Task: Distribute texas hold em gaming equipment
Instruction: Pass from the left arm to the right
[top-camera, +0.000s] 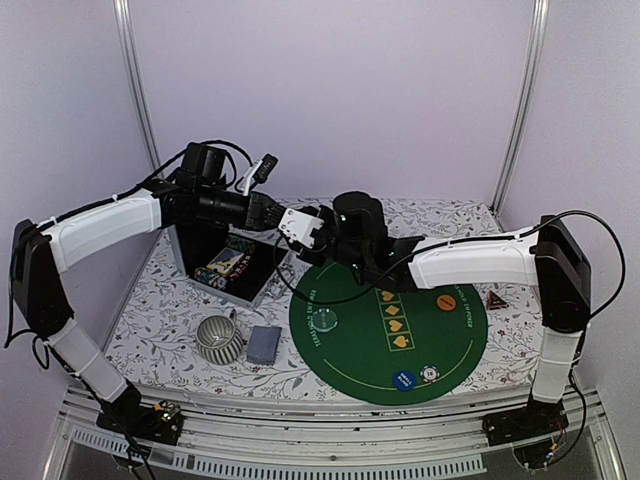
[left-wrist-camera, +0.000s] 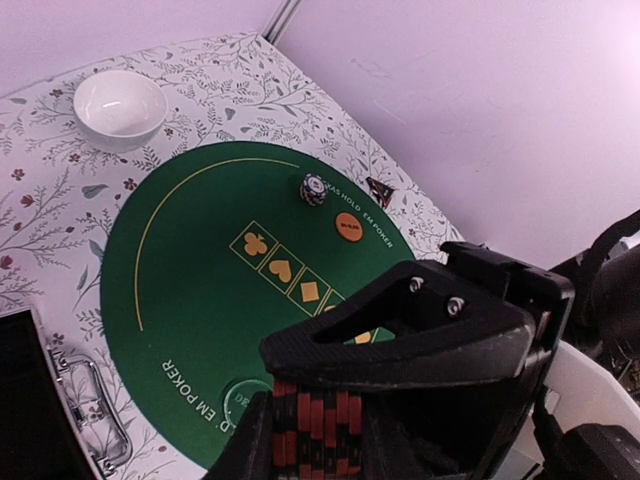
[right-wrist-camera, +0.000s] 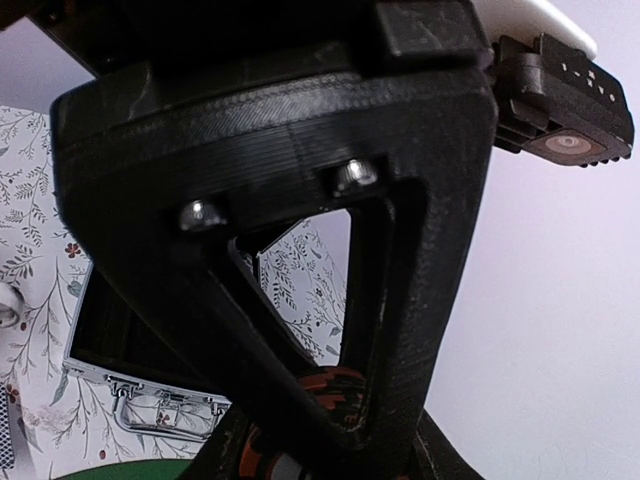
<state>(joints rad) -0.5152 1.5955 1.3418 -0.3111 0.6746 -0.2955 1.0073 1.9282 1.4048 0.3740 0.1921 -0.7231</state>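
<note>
The right jaws are clamping a short stack of red-and-black striped round chips (left-wrist-camera: 312, 432) and holding it in the air over the far-left rim of the green oval felt poker mat (top-camera: 360, 350). The left jaws are opening around the same stack from the opposite side. I cannot tell whether they are still touching it or standing apart, because black finger frames are blocking both wrist views.

The mat is lying on the right half of the floral-patterned worktop (top-camera: 160, 335), running down to its near edge. On the mat:
- A pale clear round chip (top-camera: 331, 320) is lying near the left rim.
- An orange round chip (top-camera: 445, 300) is lying towards the right rim.
- A blue round chip (top-camera: 404, 379) and a white, dark-edged round chip (top-camera: 430, 373) are sitting just beside each other near the near rim.

A small red triangular marker (top-camera: 495, 299) is lying on the worktop just off the mat's right rim. Left of the mat, a ribbed grey mug (top-camera: 220, 338) and a grey-blue-backed deck of playing cards (top-camera: 265, 343) are sitting side by side. Beyond them, an open black metal-trimmed case (top-camera: 232, 265) is standing towards the far-left corner.
</note>
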